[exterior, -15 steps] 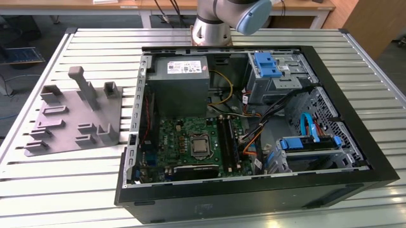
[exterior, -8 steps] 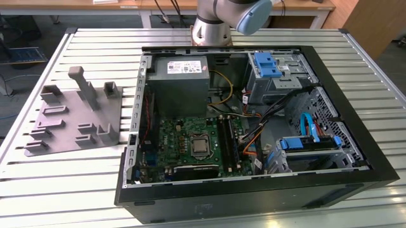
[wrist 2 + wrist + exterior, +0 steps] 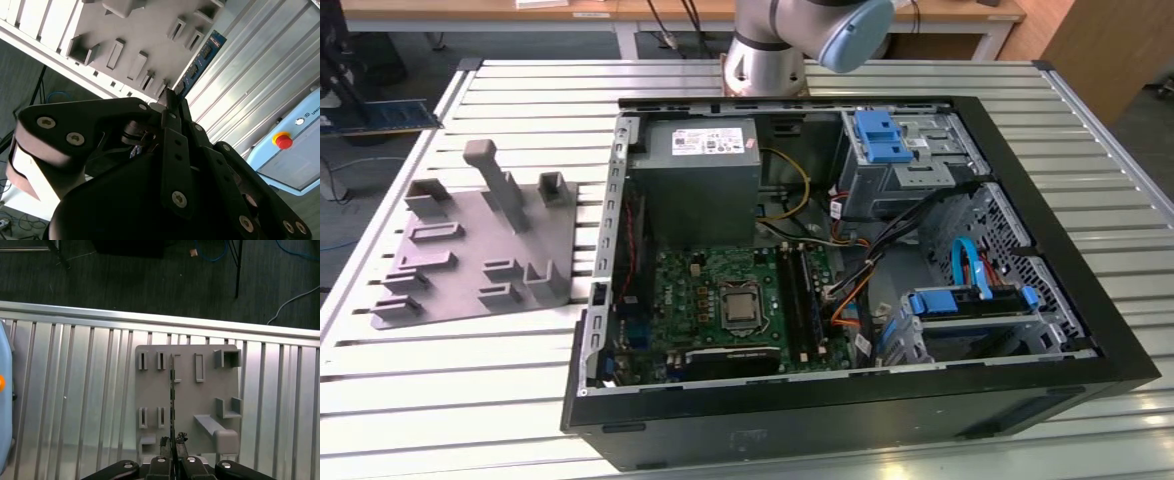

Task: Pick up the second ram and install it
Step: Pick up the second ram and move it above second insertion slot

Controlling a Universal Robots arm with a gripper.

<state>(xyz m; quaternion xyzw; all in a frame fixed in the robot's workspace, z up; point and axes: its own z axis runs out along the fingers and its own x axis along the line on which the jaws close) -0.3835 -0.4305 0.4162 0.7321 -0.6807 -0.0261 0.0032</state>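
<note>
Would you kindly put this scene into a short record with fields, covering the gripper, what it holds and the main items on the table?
Held item: long, narrow blue circuit-board stick, the second ram
Gripper state: the gripper is shut on the stick near its middle
Position: stick hangs over the grey moulded holder tray; contact with the tray cannot be told
Computer: black open computer case with green motherboard inside, to the exterior view's right of the tray
Surface: slatted metal table
Status: ram gripped, not yet in the case
</note>
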